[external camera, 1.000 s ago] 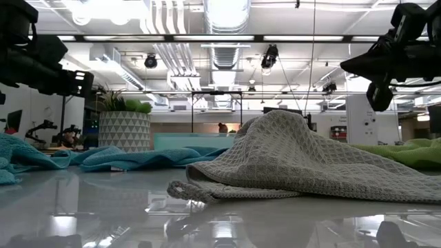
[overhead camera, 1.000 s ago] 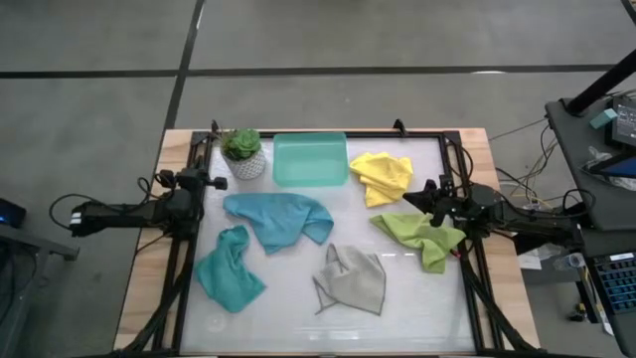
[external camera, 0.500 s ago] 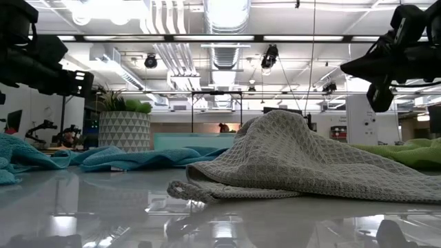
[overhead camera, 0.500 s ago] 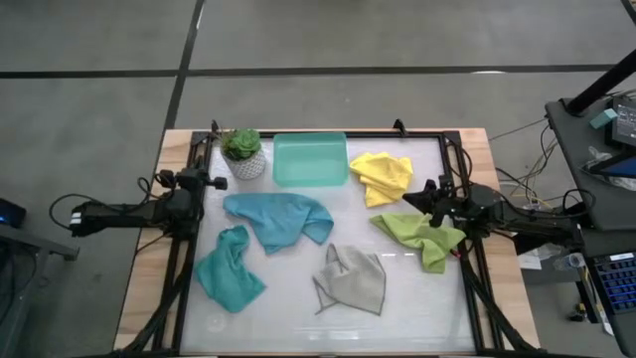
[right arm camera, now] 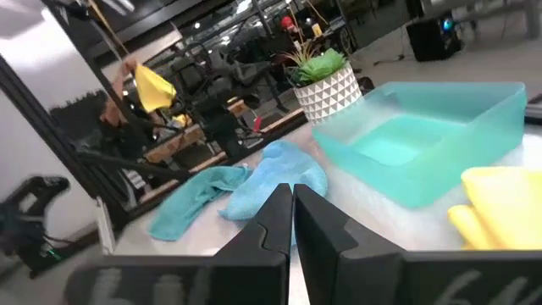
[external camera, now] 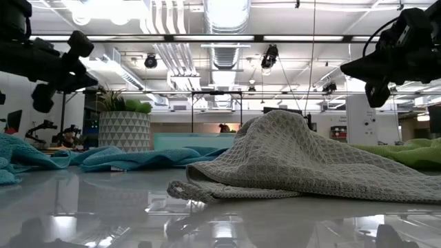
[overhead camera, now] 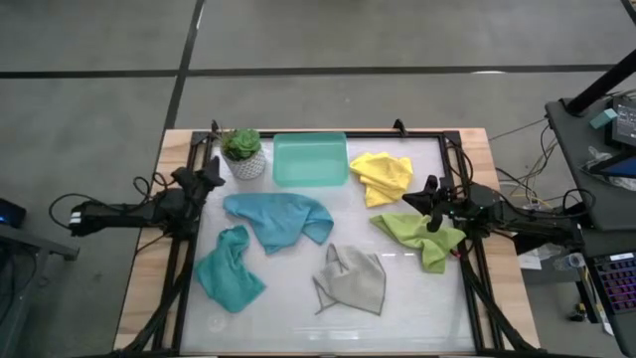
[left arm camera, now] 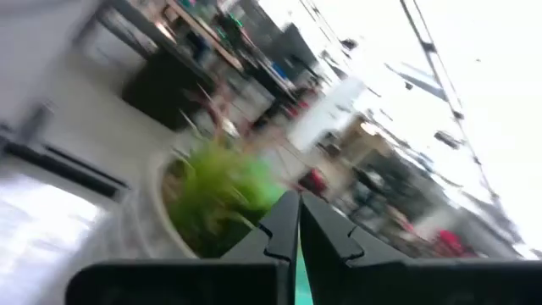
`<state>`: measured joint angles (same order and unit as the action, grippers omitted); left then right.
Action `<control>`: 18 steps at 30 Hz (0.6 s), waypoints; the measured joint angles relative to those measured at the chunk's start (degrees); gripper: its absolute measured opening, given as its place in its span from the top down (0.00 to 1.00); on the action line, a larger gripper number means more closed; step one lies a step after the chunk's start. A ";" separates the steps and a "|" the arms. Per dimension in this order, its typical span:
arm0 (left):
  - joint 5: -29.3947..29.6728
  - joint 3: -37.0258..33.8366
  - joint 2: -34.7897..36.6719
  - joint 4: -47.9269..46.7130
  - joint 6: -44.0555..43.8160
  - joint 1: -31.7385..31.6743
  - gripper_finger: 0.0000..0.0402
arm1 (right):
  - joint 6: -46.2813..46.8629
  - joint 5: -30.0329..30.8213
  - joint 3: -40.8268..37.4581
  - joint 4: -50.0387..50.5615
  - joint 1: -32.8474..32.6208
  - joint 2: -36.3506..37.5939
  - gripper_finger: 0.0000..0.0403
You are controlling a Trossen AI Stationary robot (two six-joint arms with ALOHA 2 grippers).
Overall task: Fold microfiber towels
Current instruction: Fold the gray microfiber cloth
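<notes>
A: Where are the towels?
B: All five lie crumpled on the counter (overhead camera: 298, 298). Yellow towel (overhead camera: 383, 175) far right, just beside the tray (overhead camera: 310, 159); lime towel (overhead camera: 425, 237) nearer on the right; grey towel (overhead camera: 352, 278) near the middle; one blue towel (overhead camera: 281, 217) in the centre, the other blue towel (overhead camera: 229, 268) near left.
A: And the left pincer (overhead camera: 211, 176)?
B: At the left edge, beside the plant (overhead camera: 242, 152), raised off the counter, fingers pressed together on nothing.
A: The right pincer (overhead camera: 429, 189)?
B: At the right side, above the lime towel's far edge, between it and the yellow towel, also fingers together and empty.
</notes>
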<state>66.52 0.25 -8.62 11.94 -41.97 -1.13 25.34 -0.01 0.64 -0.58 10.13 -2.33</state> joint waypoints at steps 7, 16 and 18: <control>-16.89 0.00 -0.59 0.75 -5.67 0.07 1.00 | -2.20 0.21 0.00 -2.24 0.00 -0.02 0.98; -19.48 0.00 -2.58 1.11 -5.71 0.02 1.00 | -2.44 0.19 0.00 -12.85 0.00 -0.07 0.95; -21.27 0.00 -3.04 3.14 -4.35 0.02 1.00 | -2.60 0.17 0.00 -13.93 0.00 -0.07 0.92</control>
<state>45.25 0.25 -11.66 15.08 -46.32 -1.10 22.73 0.16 0.64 -14.51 10.13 -2.39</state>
